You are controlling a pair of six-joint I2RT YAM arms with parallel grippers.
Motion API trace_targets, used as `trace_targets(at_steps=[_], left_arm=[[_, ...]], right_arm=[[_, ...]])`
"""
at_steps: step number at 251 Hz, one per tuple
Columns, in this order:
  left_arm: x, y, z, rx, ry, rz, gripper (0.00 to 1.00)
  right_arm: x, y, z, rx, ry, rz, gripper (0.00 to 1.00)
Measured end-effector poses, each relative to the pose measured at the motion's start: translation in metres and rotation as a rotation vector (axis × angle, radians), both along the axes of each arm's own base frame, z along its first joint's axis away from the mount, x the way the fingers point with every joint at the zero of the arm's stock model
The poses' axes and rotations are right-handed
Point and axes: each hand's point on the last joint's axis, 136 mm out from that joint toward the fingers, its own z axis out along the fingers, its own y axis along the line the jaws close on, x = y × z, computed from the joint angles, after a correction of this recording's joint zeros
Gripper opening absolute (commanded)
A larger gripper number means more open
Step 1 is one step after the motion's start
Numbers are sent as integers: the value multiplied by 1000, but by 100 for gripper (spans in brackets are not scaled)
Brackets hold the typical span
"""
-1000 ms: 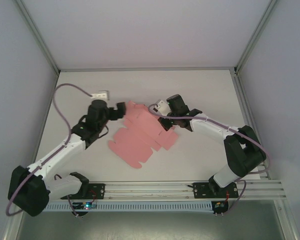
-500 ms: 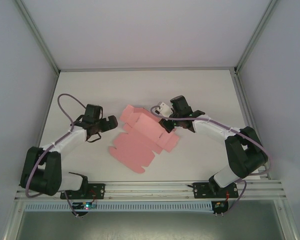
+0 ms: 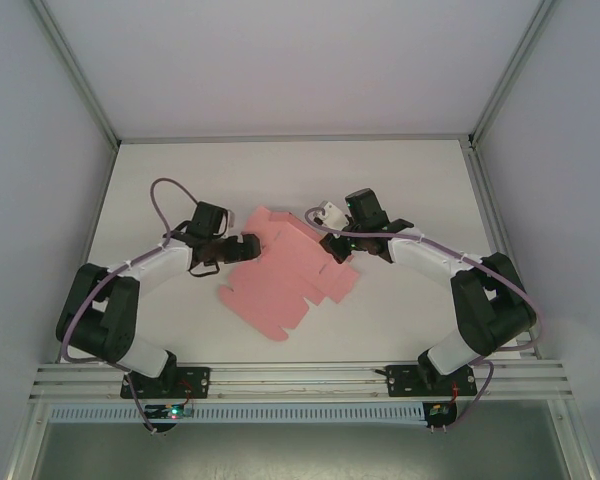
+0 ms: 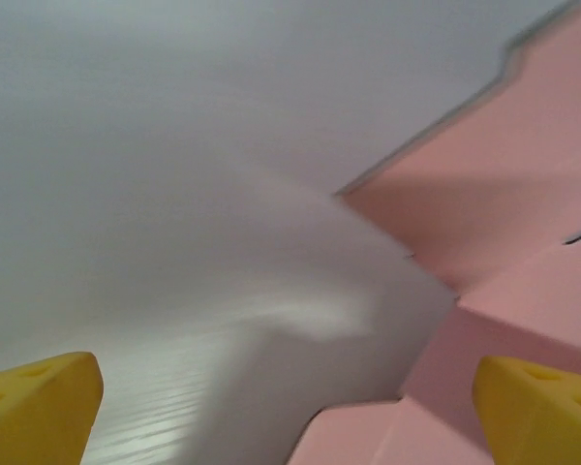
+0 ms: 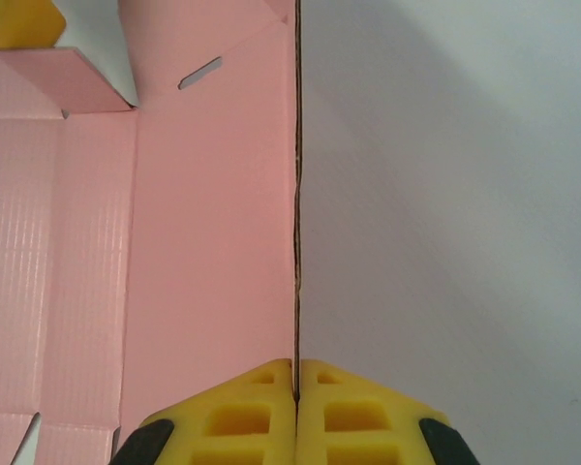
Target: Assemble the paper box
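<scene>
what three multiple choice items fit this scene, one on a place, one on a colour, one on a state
1. Where is the left gripper relative to the paper box?
A at its left side
B at its right side
C far behind it

2. What colour are the finger pads?
A blue
B yellow
C green

3. What is the right gripper doing?
A standing wide open
B pinching the paper box's edge
C gripping a screwdriver

Answers:
1 A, the top view puts it at the paper box's left side.
2 B, both wrist views show yellow.
3 B, its pads meet on the pink edge.
</scene>
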Motion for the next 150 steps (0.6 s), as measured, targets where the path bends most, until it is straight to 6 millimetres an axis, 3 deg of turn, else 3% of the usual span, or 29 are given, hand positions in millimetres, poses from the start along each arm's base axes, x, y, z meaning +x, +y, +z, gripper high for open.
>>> trace_targets(at_steps=[68,150], left_arm=[[-3,-25,-4,43,-14,-119,90],[-12,-39,-34,332,-44,-184,87]], right_arm=[[0,0,0,1,-2,-1,0],[-1,0,-1,0,5,-2,0]])
